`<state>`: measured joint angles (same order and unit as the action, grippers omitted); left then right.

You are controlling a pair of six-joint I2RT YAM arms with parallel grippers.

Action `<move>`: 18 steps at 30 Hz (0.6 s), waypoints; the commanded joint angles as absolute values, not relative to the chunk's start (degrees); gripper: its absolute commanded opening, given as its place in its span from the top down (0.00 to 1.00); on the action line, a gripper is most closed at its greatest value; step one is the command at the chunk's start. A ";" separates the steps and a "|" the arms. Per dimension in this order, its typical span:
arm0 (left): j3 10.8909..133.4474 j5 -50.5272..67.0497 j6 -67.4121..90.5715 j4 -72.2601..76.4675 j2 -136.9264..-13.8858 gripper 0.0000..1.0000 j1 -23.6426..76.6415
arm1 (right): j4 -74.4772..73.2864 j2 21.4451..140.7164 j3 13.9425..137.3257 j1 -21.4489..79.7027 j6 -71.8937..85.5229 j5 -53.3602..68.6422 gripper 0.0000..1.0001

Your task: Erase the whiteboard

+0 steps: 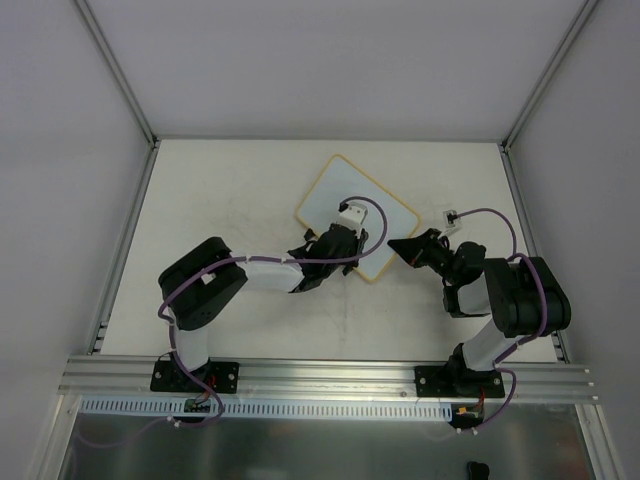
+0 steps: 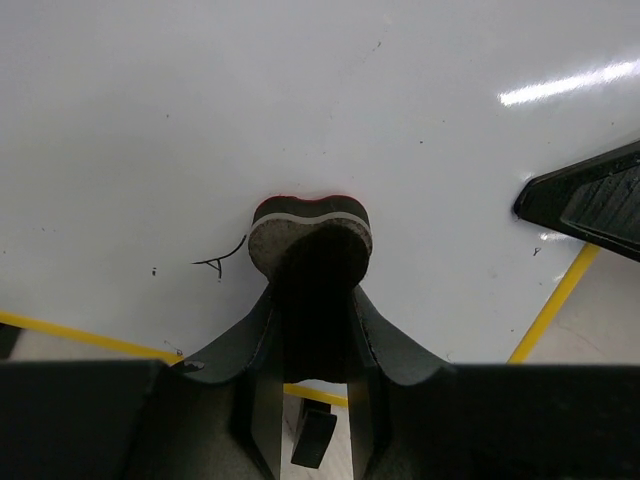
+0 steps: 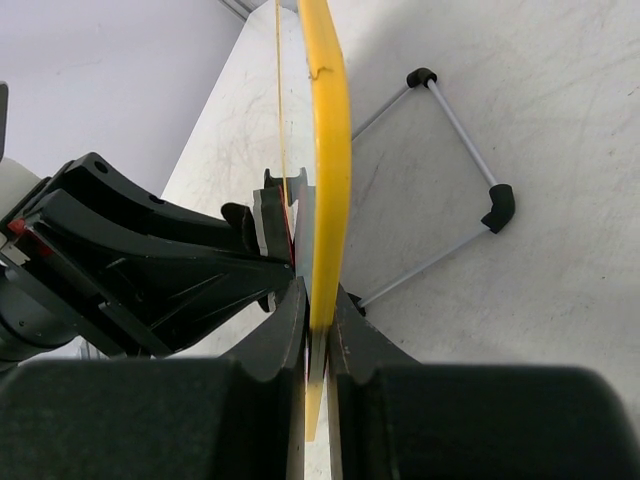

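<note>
The whiteboard [image 1: 340, 185] lies tilted at the table's middle, with a yellow-tan frame. My left gripper [image 1: 335, 240] is shut on a small eraser [image 2: 310, 232] with a grey felt face, pressed against the white surface [image 2: 300, 100]. A small dark scribble [image 2: 222, 262] remains just left of the eraser. My right gripper [image 1: 402, 248] is shut on the board's right edge; in the right wrist view the yellow frame [image 3: 330, 130] stands clamped between its jaws [image 3: 318, 300]. One of its fingers [image 2: 590, 200] shows at the right of the left wrist view.
A thin wire stand with two black feet [image 3: 497, 205] sits behind the board. A small white part [image 1: 451, 215] sits on my right arm's wrist, right of the board. Metal rails edge the table left [image 1: 125, 240] and right [image 1: 525, 230].
</note>
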<state>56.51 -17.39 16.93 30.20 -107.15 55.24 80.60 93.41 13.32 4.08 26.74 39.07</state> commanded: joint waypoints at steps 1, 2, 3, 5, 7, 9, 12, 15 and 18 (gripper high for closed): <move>56.51 -3.78 20.47 23.65 -114.35 1.00 55.03 | 87.80 94.39 13.18 5.27 19.51 40.25 1.00; 56.25 -3.87 21.00 23.03 -114.17 1.00 54.06 | 87.80 94.39 13.18 5.27 19.51 40.34 1.00; 55.81 -3.69 21.44 22.59 -114.08 1.00 51.79 | 87.72 94.39 13.18 5.27 19.51 40.25 1.00; 53.89 -3.86 22.85 22.41 -113.04 1.00 49.23 | 87.80 94.31 13.18 5.27 19.51 40.25 1.00; 52.22 -3.87 23.73 22.41 -112.06 1.00 45.38 | 87.80 94.31 13.18 5.27 19.51 40.25 1.00; 50.10 -4.74 23.21 22.67 -110.48 1.00 43.51 | 87.71 94.39 13.27 5.27 19.60 40.25 1.00; 48.87 -8.77 21.54 22.24 -108.72 1.00 42.10 | 87.80 94.66 13.36 5.36 19.60 40.34 1.00; 49.22 -10.45 21.79 19.87 -108.19 1.00 40.70 | 87.80 94.57 13.27 5.27 19.60 40.43 1.00; 49.31 -10.63 22.67 18.63 -108.02 1.00 39.64 | 87.80 94.48 13.27 5.27 19.60 40.43 1.00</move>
